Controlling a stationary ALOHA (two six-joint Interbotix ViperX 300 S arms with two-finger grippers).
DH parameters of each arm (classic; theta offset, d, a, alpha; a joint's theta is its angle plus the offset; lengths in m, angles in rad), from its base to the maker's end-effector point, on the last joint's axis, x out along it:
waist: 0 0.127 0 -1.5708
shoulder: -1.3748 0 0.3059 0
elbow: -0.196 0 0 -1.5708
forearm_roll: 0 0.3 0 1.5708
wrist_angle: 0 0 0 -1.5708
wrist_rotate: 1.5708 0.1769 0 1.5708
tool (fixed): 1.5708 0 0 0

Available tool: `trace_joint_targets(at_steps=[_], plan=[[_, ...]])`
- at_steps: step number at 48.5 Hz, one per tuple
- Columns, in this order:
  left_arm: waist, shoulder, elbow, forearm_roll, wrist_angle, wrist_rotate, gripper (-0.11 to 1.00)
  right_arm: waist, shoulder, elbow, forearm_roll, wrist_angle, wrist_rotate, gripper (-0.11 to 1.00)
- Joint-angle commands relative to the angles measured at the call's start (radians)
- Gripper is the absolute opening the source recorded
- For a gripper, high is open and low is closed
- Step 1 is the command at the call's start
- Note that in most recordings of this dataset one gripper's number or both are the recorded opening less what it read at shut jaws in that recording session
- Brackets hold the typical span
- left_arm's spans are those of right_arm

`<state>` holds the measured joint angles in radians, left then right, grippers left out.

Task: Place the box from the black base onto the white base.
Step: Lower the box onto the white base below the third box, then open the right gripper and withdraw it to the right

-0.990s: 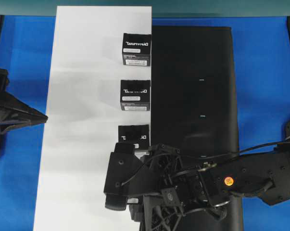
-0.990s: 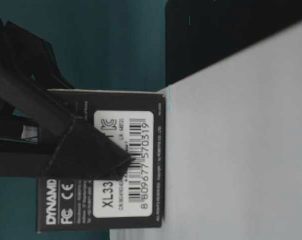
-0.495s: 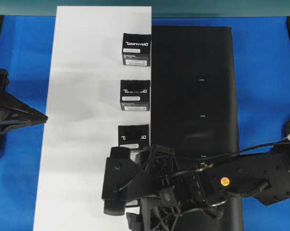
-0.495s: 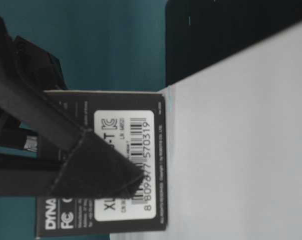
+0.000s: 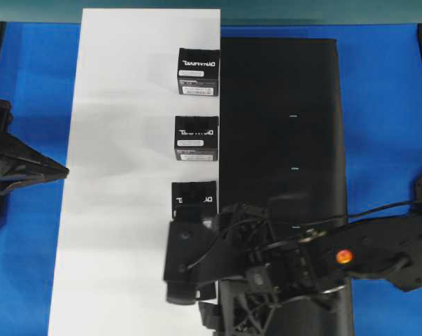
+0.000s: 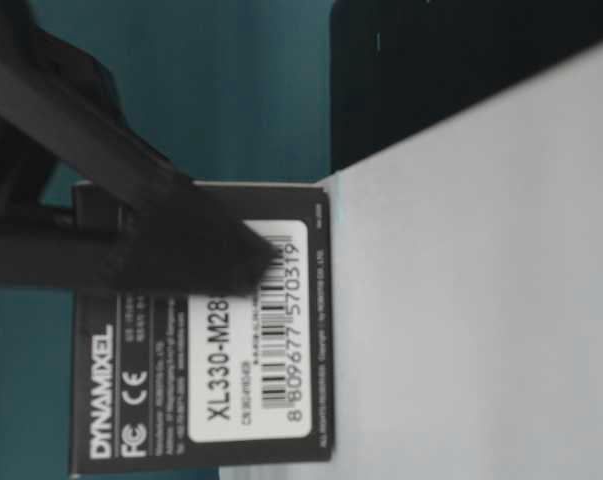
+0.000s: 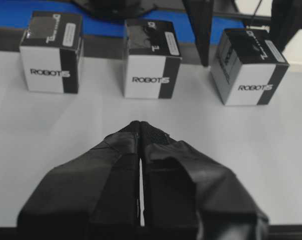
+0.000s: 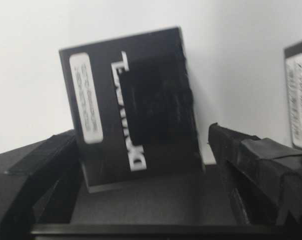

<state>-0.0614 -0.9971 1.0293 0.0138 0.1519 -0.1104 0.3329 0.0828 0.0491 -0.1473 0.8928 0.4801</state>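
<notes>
The box (image 8: 133,115), a black carton with white lettering, stands slightly skewed on the white base (image 5: 127,175) at its edge next to the black base (image 5: 280,126). My right gripper (image 8: 140,135) is open around it, and both fingers stand apart from its sides. The right arm (image 5: 301,262) hides this box from overhead. At table level the box (image 6: 181,400) shows its barcode label, with one finger (image 6: 131,190) slanting across its top. My left gripper (image 7: 140,125) is shut and empty, hovering at the white base's left edge and facing the box (image 7: 251,65).
Three more identical boxes (image 5: 198,71) (image 5: 196,138) (image 5: 194,194) line the white base's right edge. One of them (image 8: 298,100) shows beside my right finger. The left arm (image 5: 22,168) sits over the blue surface (image 5: 29,84) at far left.
My right gripper's jaws have spread off the box and the arm has drawn back to the right. The finger has moved up the barcode label. The box and left arm stayed still.
</notes>
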Motion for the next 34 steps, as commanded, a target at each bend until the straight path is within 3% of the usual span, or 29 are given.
trace_joint_targets(at_steps=[1, 22, 34], plan=[[-0.002, 0.002, -0.017, 0.003, -0.005, 0.000, -0.02, 0.006, -0.052, 0.009, -0.002, -0.003, 0.003, 0.99], [-0.002, -0.012, -0.018, 0.003, -0.005, 0.000, -0.02, -0.005, -0.307, 0.183, -0.003, -0.014, 0.002, 0.99], [-0.008, -0.011, -0.017, 0.003, -0.005, -0.002, -0.02, -0.060, -0.466, 0.333, -0.009, -0.152, 0.002, 0.99]])
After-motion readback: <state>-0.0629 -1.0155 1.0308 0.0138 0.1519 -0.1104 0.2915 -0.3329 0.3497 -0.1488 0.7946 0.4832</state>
